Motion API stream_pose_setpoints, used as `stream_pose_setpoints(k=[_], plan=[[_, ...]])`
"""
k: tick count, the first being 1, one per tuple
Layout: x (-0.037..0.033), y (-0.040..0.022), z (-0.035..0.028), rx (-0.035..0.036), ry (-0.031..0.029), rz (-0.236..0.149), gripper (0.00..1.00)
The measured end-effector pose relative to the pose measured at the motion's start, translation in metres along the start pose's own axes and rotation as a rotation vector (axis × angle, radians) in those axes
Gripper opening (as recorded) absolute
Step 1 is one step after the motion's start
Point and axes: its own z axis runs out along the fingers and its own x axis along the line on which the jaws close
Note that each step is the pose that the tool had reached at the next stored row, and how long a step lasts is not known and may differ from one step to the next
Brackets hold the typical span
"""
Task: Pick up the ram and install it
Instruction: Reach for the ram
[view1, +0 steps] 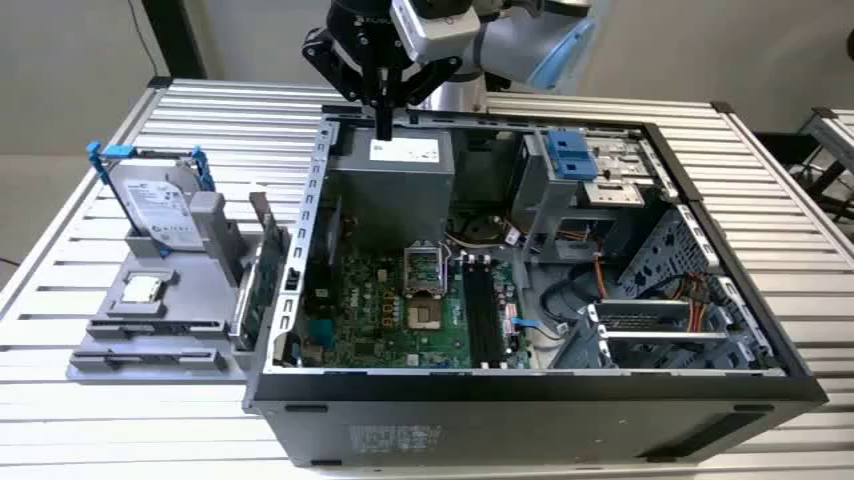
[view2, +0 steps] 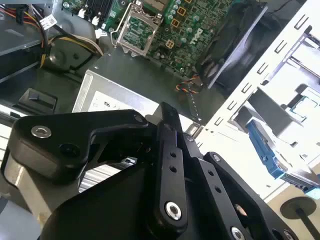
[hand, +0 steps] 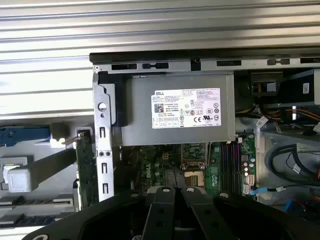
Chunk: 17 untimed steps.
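Note:
My gripper (view1: 384, 128) hangs shut, with nothing between its fingers, over the back edge of the open computer case (view1: 747, 390), just above the grey power supply (view1: 394, 170). In the second wrist view the black fingers (view2: 167, 117) (hand: 162, 200) meet above that power supply (hand: 175, 110). The dark memory slots (view1: 481, 310) (hand: 231, 165) lie on the green motherboard (view1: 380, 315), well below the gripper. A grey rack (view1: 147, 345) at the exterior view's left holds thin boards on edge (view1: 267, 265). Which of them is the ram I cannot tell.
A silver hard drive (view1: 158, 205) stands upright in the rack. The case rests on a slatted metal table (view1: 120, 430). Inside the case are drive cages with blue latches (view1: 567, 150), cables and a bare processor socket (view1: 423, 270).

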Motion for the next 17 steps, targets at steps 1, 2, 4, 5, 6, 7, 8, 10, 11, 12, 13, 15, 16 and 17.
stream_pose_setpoints(k=[1,2,4,5,6,7,8,10,11,12,13,15,16,17], plan=[[0.0000,0.0000,0.0000,0.0000,0.0000,0.000,0.00],[0.0000,0.0000,0.0000,-0.0001,-0.0001,0.000,0.00],[0.0000,0.0000,0.0000,0.0000,0.0000,0.000,0.00],[0.0001,0.0000,0.0000,0.0000,0.0000,0.000,0.00],[0.0003,0.0000,0.0000,0.0000,-0.0001,0.000,0.00],[0.0008,0.0000,0.0000,0.0000,-0.0001,0.000,0.00],[0.0012,-0.0001,0.0000,-0.0001,-0.0001,0.000,0.00],[0.0012,-0.0001,0.0000,0.0000,-0.0001,0.000,0.00],[0.0013,-0.0001,0.0000,0.0000,0.0000,0.000,0.00],[0.0013,-0.0001,0.0000,0.0000,0.0000,0.000,0.00],[0.0017,-0.0001,0.0000,-0.0001,-0.0001,0.000,0.00],[0.0024,-0.0002,0.0000,0.0000,-0.0001,0.000,0.00],[0.0028,-0.0002,0.0000,0.0000,-0.0001,0.000,0.00],[0.0033,-0.0002,-0.0001,0.0000,0.0000,0.000,0.00]])
